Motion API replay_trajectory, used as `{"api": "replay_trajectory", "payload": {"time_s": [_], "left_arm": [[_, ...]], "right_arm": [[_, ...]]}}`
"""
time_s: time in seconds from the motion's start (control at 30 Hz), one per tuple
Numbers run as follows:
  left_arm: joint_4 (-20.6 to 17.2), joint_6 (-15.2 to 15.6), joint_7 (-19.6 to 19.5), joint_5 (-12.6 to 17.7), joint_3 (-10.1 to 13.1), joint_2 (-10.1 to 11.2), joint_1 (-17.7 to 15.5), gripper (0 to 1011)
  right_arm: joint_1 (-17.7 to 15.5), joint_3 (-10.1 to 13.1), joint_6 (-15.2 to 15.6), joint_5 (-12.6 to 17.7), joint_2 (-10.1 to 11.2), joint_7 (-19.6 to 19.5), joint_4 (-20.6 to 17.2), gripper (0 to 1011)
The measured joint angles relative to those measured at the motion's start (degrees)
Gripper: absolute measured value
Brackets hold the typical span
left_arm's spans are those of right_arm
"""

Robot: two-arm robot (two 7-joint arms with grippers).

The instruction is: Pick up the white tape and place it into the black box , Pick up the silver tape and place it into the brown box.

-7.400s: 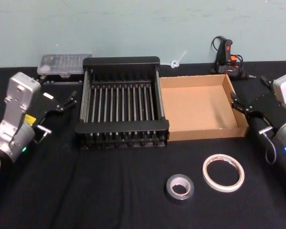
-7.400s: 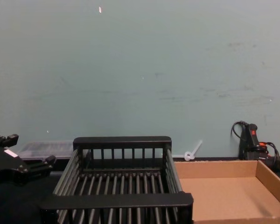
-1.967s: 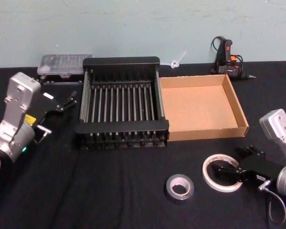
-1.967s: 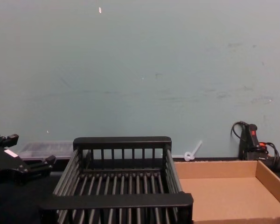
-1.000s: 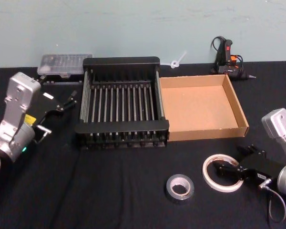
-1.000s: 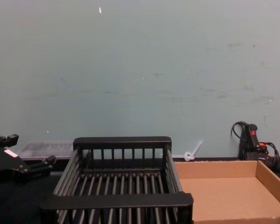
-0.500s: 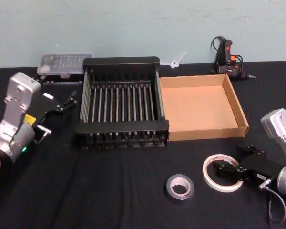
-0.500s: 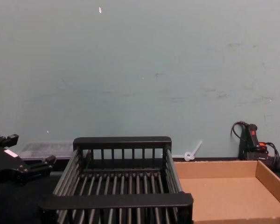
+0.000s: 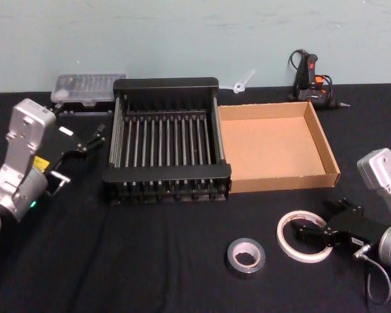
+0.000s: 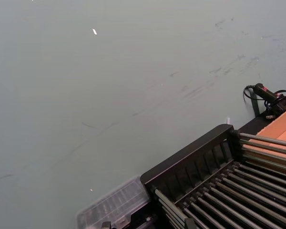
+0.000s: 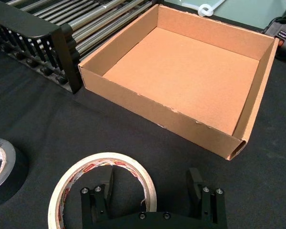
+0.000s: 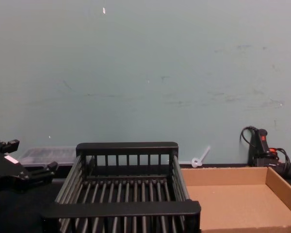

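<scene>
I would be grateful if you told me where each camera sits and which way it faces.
Head: high, looking down at the black box, brown box, both tapes and both hands.
Chest: low, facing the wall across both boxes; left hand at its edge.
Left wrist: tilted up at the wall over the black box.
Right wrist: over the white tape, right hand open astride its rim.
All share the boxes.

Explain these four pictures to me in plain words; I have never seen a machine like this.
This is a two-armed robot at a black table. One picture looks down from its head, one forward from its chest, one from each wrist. On the table stand the black box, a slatted crate, and beside it the brown box. In front lie the silver tape and the white tape. The right gripper is open at the white tape's rim, one finger inside the ring, holding nothing yet. The left gripper waits left of the crate.
</scene>
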Motion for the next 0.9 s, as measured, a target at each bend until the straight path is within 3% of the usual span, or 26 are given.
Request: {"api": "replay_trajectory", "payload": {"time_s": [0.27,0.7,0.9], "left_arm": [[0.0,0.0,0.0,0.0,0.0,0.0,0.0,1002],[0.0,0.0,0.0,0.0,0.0,0.0,0.0,1001],[0.0,0.0,0.0,0.0,0.0,0.0,0.0,1001]], "right_arm": [[0.0,0.0,0.0,0.0,0.0,0.0,-0.04,978],[0.0,0.0,0.0,0.0,0.0,0.0,-0.04,650],[0.0,0.0,0.0,0.0,0.0,0.0,-0.04,420]]}}
